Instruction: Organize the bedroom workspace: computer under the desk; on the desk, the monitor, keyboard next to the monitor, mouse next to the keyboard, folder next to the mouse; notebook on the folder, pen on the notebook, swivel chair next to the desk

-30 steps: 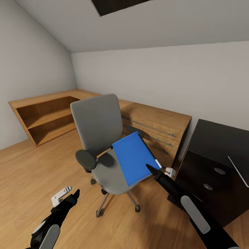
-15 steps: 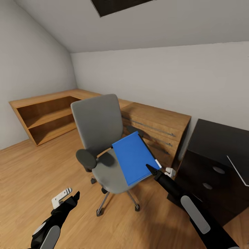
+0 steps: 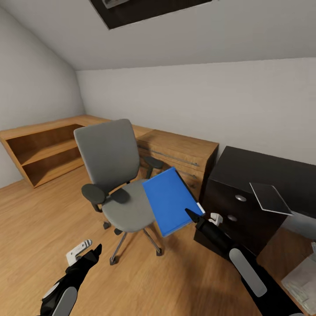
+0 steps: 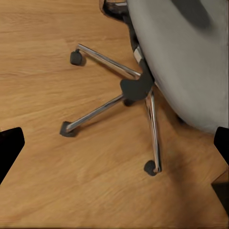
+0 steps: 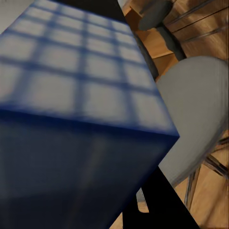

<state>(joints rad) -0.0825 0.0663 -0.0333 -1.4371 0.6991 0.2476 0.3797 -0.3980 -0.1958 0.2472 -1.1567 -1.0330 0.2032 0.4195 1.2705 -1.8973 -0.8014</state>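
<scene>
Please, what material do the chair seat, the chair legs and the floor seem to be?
The chair seat looks like matte grey fabric, with no shine. The chair legs look like polished metal with bright reflections. The floor looks like wood, with visible grain and plank lines.

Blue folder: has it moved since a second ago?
Yes. The bright blue folder, in the right gripper, has shifted toward the black desk.

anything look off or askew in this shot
Yes: the blue folder is tilted in mid-air, held at its corner by the right gripper, off the swivel chair seat. A grey notebook overhangs the black desk.
</scene>
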